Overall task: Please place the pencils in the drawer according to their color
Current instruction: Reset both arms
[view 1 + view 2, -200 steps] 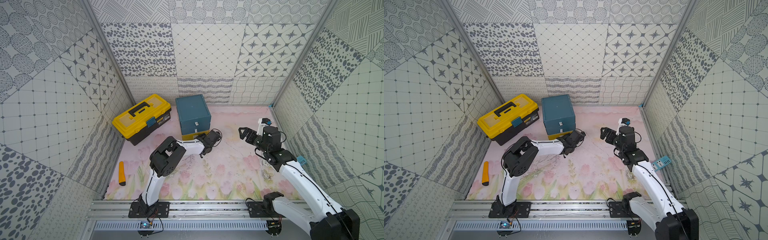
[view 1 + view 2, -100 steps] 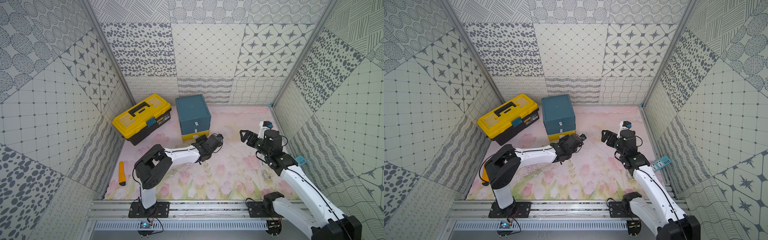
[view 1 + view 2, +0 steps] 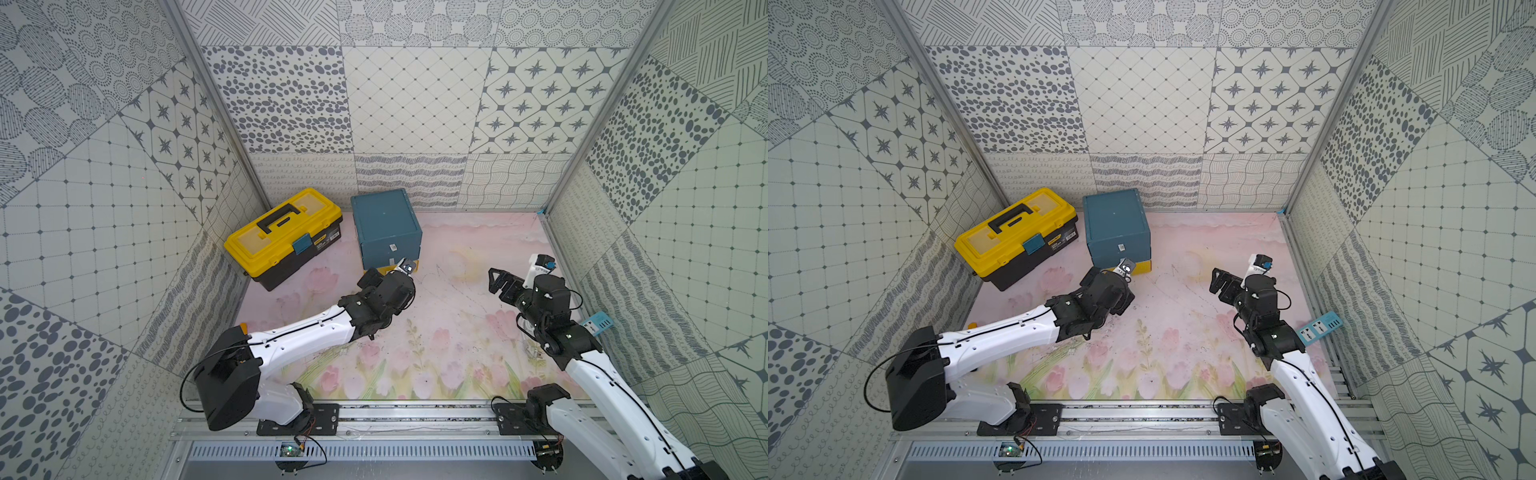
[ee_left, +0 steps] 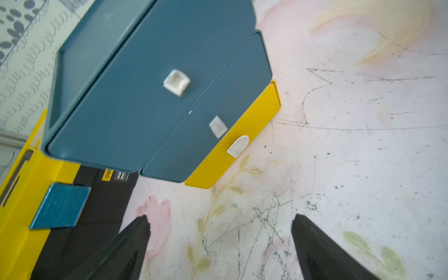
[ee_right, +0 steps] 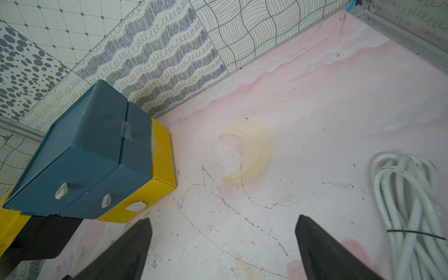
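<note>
drawer (image 3: 384, 222) upright, front facing left end effector (image 4: 221, 218) — spread; right end effector (image 5: 224, 219) spread.

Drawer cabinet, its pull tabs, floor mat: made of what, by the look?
Drawer cabinet: likely moulded plastic, matte teal, rounded edges; lowest drawer yellow, same finish. Pull tabs: off-white, probably plastic or rubber, grubby. Floor mat: seemingly printed vinyl or paper, pink floral, covered in dark scratches.

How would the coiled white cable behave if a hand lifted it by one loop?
Probably floppy: the white cable lies in loose, uneven loops, so it would sag. A thin black tie binds it, so the loops would likely rise together.
</note>
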You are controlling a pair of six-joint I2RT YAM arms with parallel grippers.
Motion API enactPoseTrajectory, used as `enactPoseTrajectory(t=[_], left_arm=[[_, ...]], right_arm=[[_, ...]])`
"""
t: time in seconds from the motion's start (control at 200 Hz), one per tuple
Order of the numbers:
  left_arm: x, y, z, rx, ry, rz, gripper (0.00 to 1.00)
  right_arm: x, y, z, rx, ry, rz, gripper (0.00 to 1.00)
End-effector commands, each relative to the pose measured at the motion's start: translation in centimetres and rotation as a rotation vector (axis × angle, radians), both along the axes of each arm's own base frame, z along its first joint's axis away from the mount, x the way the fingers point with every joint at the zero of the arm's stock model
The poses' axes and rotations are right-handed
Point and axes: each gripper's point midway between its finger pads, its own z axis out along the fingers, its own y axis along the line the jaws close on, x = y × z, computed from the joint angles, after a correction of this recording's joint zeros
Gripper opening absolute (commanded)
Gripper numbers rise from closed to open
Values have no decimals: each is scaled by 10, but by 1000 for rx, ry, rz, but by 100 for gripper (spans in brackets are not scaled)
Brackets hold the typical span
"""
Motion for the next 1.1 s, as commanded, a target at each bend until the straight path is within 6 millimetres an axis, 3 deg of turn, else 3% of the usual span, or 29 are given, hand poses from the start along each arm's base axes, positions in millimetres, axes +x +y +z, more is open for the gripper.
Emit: enactPoseTrajectory(t=[0.0,0.245,0.27,0.495,0.836,1.096], left_arm=[[-16,49,-6,-146,43,185,99],[-24,107,-4,-269,16,341,99],[-24,113,-5,-270,12,355,99],[-17,160,-20,-301,-32,497,99],[8,195,-47,-485,-170,525,99],[25,203,-68,-451,-228,475,99]], right_arm=[[-1,-13,11,-26,-64,-58,98],[-1,-19,11,-48,-78,-85,98],[-3,-20,0,-56,-58,-88,98],[-2,-19,-9,-61,-69,-83,99],[-1,-18,-11,-156,-98,-37,98],[3,-20,-15,-200,-115,-42,98]])
